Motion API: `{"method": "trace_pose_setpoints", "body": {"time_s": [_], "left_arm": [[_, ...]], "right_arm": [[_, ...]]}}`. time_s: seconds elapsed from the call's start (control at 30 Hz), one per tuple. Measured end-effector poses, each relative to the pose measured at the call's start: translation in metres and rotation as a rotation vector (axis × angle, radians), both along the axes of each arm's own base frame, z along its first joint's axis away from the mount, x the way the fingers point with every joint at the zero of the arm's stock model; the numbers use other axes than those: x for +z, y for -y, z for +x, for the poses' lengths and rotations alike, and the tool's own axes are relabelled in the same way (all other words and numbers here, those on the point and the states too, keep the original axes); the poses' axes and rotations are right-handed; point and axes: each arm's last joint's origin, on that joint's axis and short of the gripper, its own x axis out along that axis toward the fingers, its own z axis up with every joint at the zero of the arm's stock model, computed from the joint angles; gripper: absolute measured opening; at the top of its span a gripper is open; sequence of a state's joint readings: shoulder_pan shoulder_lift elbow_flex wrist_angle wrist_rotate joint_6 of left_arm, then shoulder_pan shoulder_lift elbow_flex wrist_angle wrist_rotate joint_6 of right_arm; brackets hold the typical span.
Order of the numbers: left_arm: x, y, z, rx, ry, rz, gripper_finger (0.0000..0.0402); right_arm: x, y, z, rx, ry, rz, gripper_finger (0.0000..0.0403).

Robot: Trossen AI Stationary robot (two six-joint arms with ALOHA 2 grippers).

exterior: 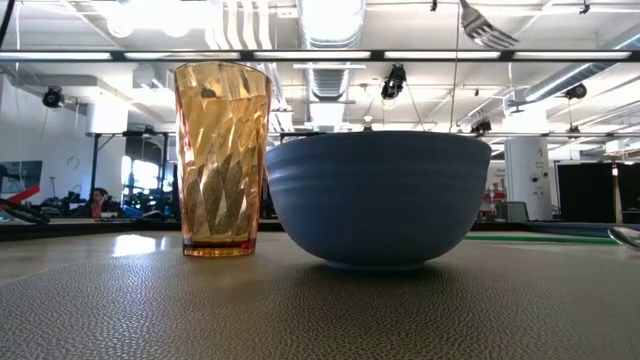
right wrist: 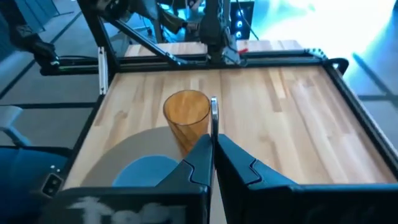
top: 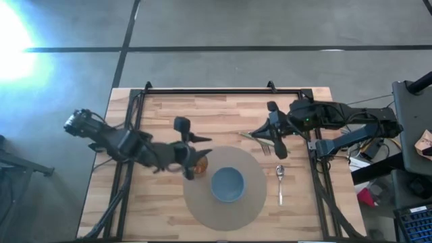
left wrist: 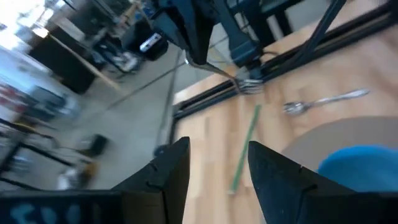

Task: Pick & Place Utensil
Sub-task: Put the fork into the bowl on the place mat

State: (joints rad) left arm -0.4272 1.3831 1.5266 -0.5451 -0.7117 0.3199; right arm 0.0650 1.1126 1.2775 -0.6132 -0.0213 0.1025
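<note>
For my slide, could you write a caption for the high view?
Right gripper lifts a fork beside the grey mat with blue bowl; left gripper open near amber cup.

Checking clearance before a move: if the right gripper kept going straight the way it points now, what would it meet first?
Probably the amber cup: the right gripper, shut on the fork, points at it. Depth unclear.

Round mat (top: 202, 202) lies on worktop (top: 169, 108), near its front edge. Bowl (top: 227, 184) sits on mat centre, tumbler (top: 200, 162) just beside it toward the left arm, at mat's rim. Spoon (top: 280, 182) on worktop right of mat. Fork (top: 260, 143) raised behind spoon, in right gripper (top: 275, 140).
</note>
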Motion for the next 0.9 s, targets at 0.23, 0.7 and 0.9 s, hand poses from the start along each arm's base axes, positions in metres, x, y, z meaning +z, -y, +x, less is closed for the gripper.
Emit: {"method": "trace_pose_setpoints", "body": {"time_s": [0.23, 0.7, 0.9], "left_arm": [[-0.004, -0.011, -0.028, -0.057, 0.015, -0.067, 0.0167], [-0.046, -0.018, -0.06, -0.297, 0.191, -0.331, 0.0167], [-0.069, -0.02, -0.064, -0.316, 0.229, -0.337, 0.0167]], "right_arm": [[-0.008, 0.004, 0.003, 0.001, 0.019, -0.081, 0.0008], [-0.043, 0.03, 0.02, -0.058, 0.127, 0.129, 0.0008], [-0.07, 0.039, 0.025, -0.138, 0.16, 0.286, 0.0008]]}}
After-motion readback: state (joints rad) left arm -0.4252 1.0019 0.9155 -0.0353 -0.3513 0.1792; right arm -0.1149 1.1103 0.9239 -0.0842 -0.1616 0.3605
